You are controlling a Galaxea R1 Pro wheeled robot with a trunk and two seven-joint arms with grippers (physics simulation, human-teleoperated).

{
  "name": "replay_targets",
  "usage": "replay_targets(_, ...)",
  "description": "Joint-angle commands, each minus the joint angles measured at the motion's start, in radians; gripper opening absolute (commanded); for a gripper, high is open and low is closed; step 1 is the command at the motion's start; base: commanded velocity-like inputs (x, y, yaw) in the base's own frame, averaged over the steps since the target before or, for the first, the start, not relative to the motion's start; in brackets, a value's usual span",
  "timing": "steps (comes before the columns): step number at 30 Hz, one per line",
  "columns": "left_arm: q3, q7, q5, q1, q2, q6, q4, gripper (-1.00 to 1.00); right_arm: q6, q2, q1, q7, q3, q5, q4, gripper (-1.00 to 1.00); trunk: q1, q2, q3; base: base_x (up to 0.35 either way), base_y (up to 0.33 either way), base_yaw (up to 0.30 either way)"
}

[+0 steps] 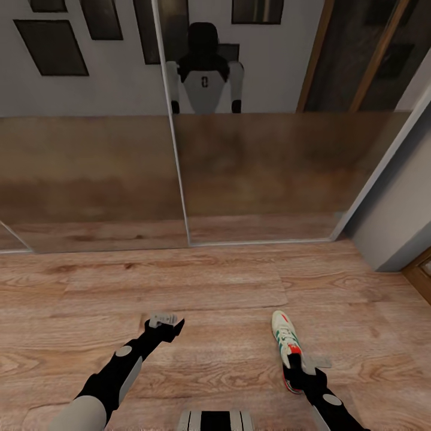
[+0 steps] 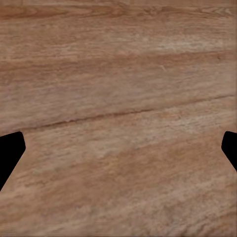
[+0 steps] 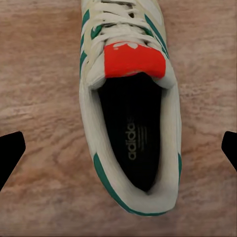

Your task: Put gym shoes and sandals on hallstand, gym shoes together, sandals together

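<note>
Head view, nearest first: two dark robot arms reach forward over the wood plank floor. One gym shoe, white with green stripes and a red-orange tongue, lies upright on the floor, toe pointing away, directly under the right gripper. In the right wrist view the shoe sits between the two black fingertips, which stand wide apart and touch nothing, so this gripper is released. Its dark inside holds nothing. The left gripper hovers over bare planks well apart from the shoe; in the left wrist view its fingertips are likewise spread and empty. Farther off, two mirrored sliding door panels reflect the floor and one white robot.
</note>
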Motion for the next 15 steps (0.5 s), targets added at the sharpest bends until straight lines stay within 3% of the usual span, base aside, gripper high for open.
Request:
replay_targets(1, 0.000, -0.002, 0.000, -0.001, 0.000, -0.003, -0.001, 1.00, -0.004, -0.001, 0.000, -0.001, 0.002, -0.009, 0.001, 1.00, 0.000, -0.001, -0.006, 0.000, 0.000, 0.000)
replay_targets(11, 0.000, -0.010, -0.001, -0.004, 0.000, -0.004, -0.016, 1.00, -0.004, -0.002, 0.000, 0.000, 0.002, -0.009, 0.000, 1.00, 0.005, -0.003, -0.060, 0.000, 0.000, 0.000)
replay_targets(15, 0.001, -0.031, 0.001, 0.002, -0.003, 0.003, -0.091, 1.00, -0.005, -0.002, 0.000, -0.001, 0.002, -0.009, -0.001, 1.00, 0.005, -0.003, -0.066, 0.000, 0.000, 0.000)
